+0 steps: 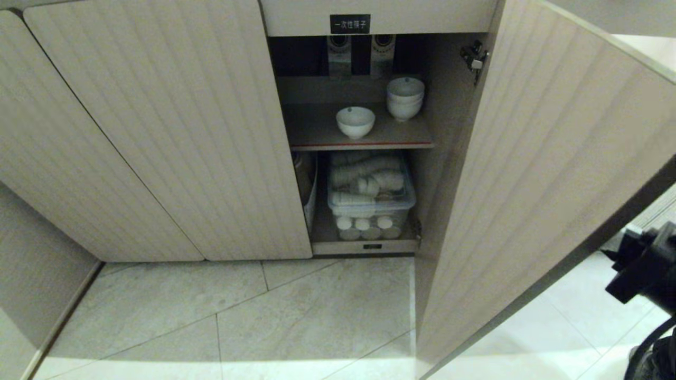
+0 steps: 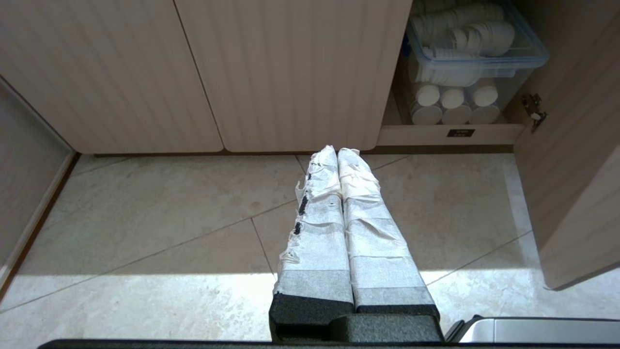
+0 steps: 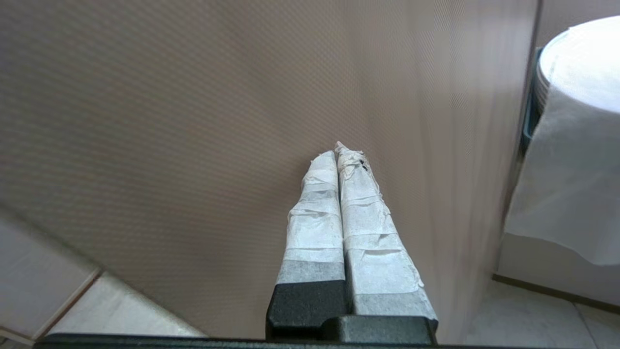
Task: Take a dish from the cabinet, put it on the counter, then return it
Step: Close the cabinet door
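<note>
The dish (image 1: 355,121), a small white bowl, stands alone on the red-edged shelf (image 1: 364,143) of the open cabinet (image 1: 380,20), under the black label. A stack of similar white bowls (image 1: 405,98) sits behind it to the right. The cabinet's door (image 1: 554,184) swings wide open on the right. Beyond that door, at the picture's right edge, is my right arm (image 1: 641,264). My right gripper (image 3: 337,151) is shut and empty, pointing at the door's ribbed outer face. The left gripper (image 2: 337,152) is shut and empty too, held over the floor tiles. The counter is out of view.
A clear plastic box (image 1: 369,196) of white cups fills the cabinet's bottom level and also shows from the left wrist as the box (image 2: 477,53). Closed ribbed doors (image 1: 158,132) stand to the left. Cloth-draped white plates (image 3: 576,116) lie past the open door's edge. Tiled floor (image 1: 264,316) spreads in front.
</note>
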